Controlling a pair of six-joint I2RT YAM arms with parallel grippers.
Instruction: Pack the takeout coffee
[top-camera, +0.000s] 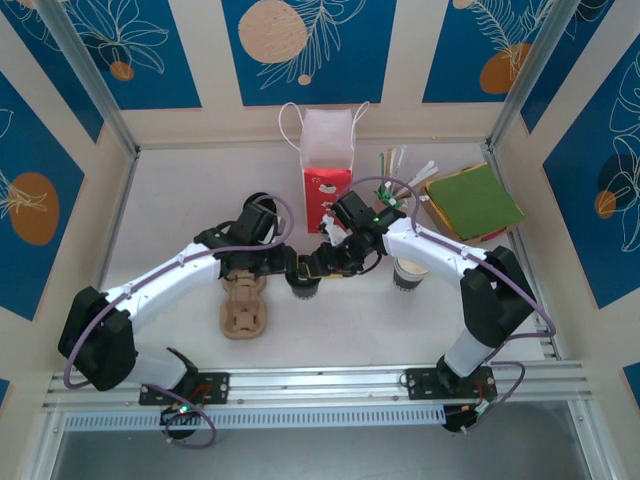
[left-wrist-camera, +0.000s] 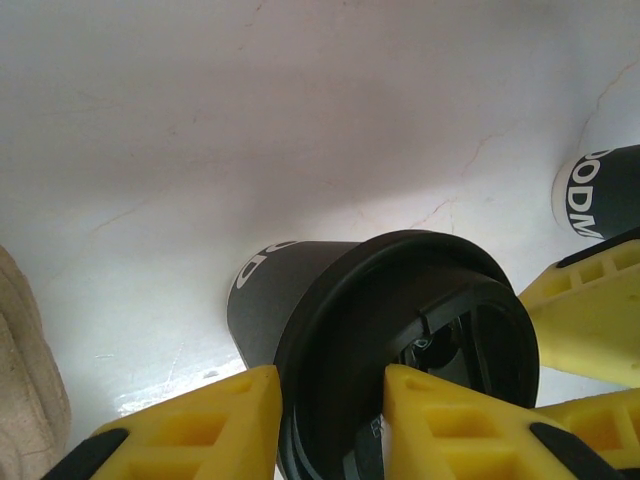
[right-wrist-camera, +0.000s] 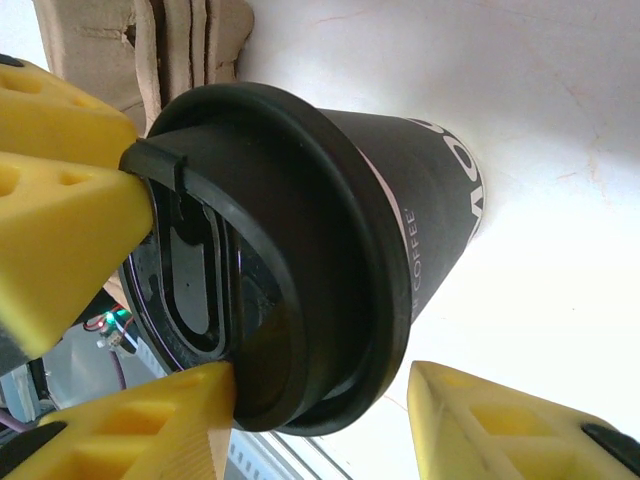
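The takeout coffee (top-camera: 303, 288) stands on the white table between the two arms; its black lid (right-wrist-camera: 290, 230) is on and its dark band (left-wrist-camera: 290, 280) carries white lettering. My left gripper (left-wrist-camera: 330, 385) is shut on the lid's rim, one yellow finger outside the rim and the other on the lid's top (top-camera: 303, 268). It comes in from the left in the top view. My right gripper (right-wrist-camera: 322, 380) straddles the opposite side of the rim, open: one finger (right-wrist-camera: 150, 425) touches the lid's top, the other (right-wrist-camera: 510, 425) stands clear of the rim.
A cardboard cup carrier (top-camera: 245, 305) lies just left of the cup. A second, lidless cup (top-camera: 410, 272) stands to the right. A red and white paper bag (top-camera: 327, 170) stands behind. Green napkins (top-camera: 475, 200) and stirrers (top-camera: 400, 165) are at the back right.
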